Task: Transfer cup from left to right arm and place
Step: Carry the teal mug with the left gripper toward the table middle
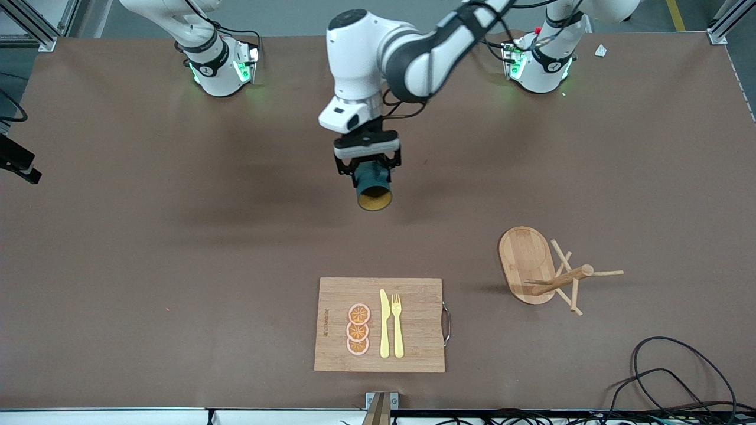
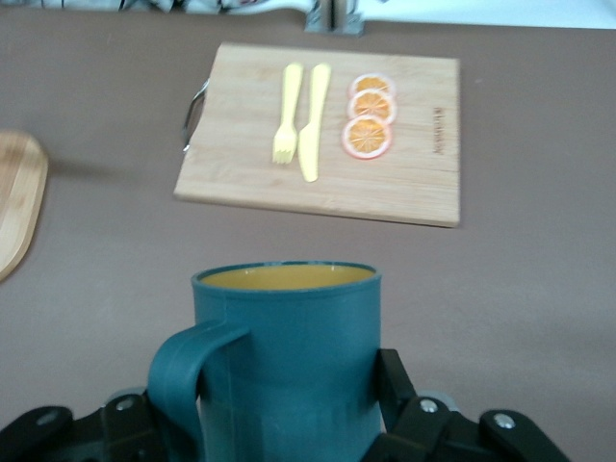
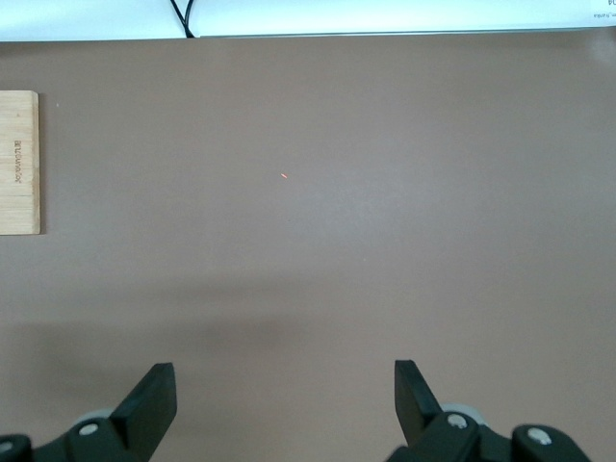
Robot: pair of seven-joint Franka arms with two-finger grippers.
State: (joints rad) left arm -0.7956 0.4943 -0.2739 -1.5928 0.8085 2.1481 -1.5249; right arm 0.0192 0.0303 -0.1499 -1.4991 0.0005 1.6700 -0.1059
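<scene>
1. The left gripper [image 2: 289, 423] is clamped on the base of the cup [image 2: 286, 356].
2. The cup's loop handle [image 2: 183, 380] faces sideways; its yellowish interior is visible at the rim.
3. A wooden cutting board [image 2: 318, 135] lies on the brown table [image 2: 520, 308].
4. The board carries a yellow fork [image 2: 286, 114], a yellow knife [image 2: 311, 122] and three orange slices [image 2: 369, 115].

Counted on the table [image 1: 118, 236]: one cutting board [image 1: 413, 307], three orange slices [image 1: 358, 330], one knife [image 1: 384, 323], one fork [image 1: 397, 324], one peg rack [image 1: 525, 262].
</scene>
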